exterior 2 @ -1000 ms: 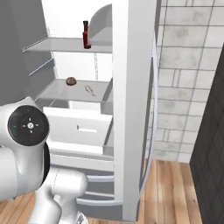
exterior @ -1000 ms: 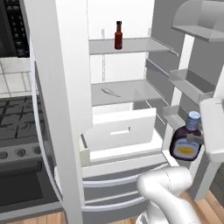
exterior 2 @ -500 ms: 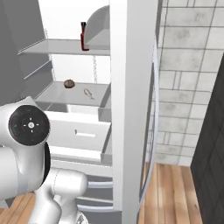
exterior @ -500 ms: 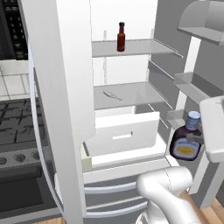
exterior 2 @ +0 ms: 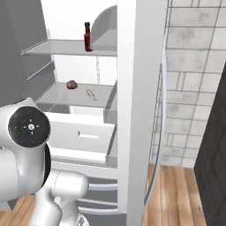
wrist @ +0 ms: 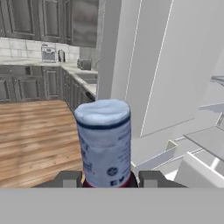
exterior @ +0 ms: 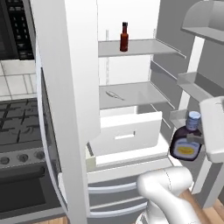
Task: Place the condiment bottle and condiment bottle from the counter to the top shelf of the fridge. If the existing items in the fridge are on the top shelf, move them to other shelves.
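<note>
Dark purple-brown glass: squat condiment bottle [exterior: 187,146], pale cap, yellow label; I judge it rigid, weighty, slick, breakable.
Location: hanging beside the open fridge [exterior: 131,113], below its shelves.
Gripper [wrist: 109,179]: jaws partly closed on the bottle's neck, under the cap.
Hold: I'd stay at the neck.
Top shelf [exterior: 140,47]: red sauce bottle [exterior: 124,37] standing.

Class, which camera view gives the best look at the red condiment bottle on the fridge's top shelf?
The left base view: the red condiment bottle stands whole and unobstructed on the top shelf. The right base view also shows it, seen from the other side.
</note>
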Available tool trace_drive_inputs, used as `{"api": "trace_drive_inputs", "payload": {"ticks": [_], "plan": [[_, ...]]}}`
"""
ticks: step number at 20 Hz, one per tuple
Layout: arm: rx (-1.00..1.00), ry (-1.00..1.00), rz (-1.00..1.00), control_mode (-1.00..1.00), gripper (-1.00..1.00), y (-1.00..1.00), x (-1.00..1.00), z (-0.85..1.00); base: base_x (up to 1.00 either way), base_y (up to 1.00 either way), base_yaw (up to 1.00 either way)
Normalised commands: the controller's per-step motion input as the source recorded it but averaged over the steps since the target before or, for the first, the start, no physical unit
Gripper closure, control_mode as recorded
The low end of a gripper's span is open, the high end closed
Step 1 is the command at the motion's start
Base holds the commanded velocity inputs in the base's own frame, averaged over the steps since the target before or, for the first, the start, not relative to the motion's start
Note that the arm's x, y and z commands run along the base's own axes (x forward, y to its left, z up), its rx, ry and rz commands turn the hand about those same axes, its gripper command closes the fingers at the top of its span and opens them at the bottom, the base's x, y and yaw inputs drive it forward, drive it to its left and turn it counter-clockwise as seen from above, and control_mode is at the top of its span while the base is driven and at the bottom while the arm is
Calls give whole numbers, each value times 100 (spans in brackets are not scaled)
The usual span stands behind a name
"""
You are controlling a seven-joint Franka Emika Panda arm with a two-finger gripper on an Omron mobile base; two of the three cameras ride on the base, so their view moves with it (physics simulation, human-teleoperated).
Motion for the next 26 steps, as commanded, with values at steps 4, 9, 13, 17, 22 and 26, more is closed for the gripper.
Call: {"api": "trace_drive_inputs", "payload": {"ticks": [4,9,13,17,22,26], "plan": [[0,0,0,100,100,0,0,0,14,33,0],[0,0,0,100,100,0,0,0,21,28,0],[0,0,0,100,100,0,0,0,35,16,0],[0,0,0,100,100,0,0,0,45,18,0],[0,0,0,100,100,0,0,0,43,23,0],[0,0,0,100,100,0,0,0,26,21,0]]}}
